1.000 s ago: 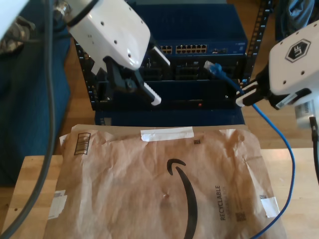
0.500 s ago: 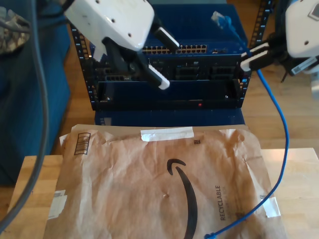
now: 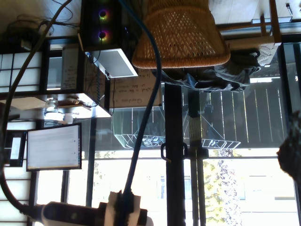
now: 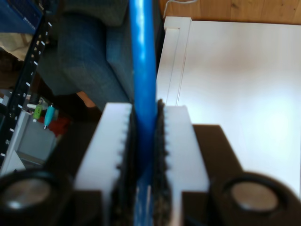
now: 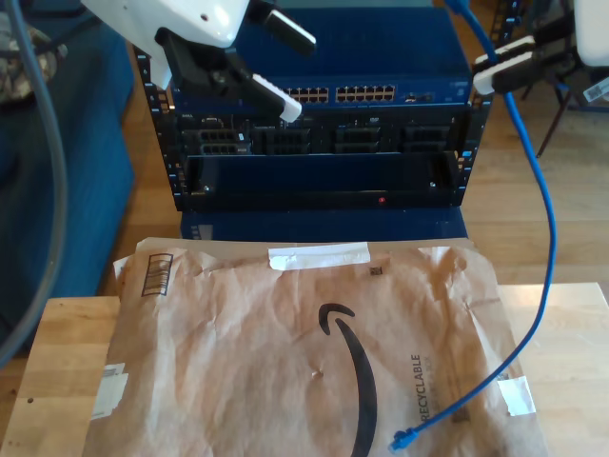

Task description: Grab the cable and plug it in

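The cable (image 5: 544, 219) is thin and bright blue. It hangs from my second gripper (image 5: 501, 65) at the exterior view's upper right and curves down to the table. Its lower plug (image 5: 401, 441) lies on the brown paper mailer (image 5: 285, 352). Its upper part leaves the top of the exterior view. In the second wrist view the white fingers (image 4: 186, 141) of my second gripper (image 4: 146, 110) are shut on the cable (image 4: 142, 56). My first gripper (image 5: 278, 65) hovers open and holding nothing at the exterior view's upper left, in front of the blue rack.
A blue rack (image 5: 324, 181) with a switch and its row of ports (image 5: 343, 94) stands behind the table. The mailer covers most of the wooden table (image 5: 57, 362). A thick dark arm cable (image 5: 52, 190) hangs at the exterior view's left.
Both arms have risen. My second gripper carried the cable upward, and the lower plug slid up onto the mailer.
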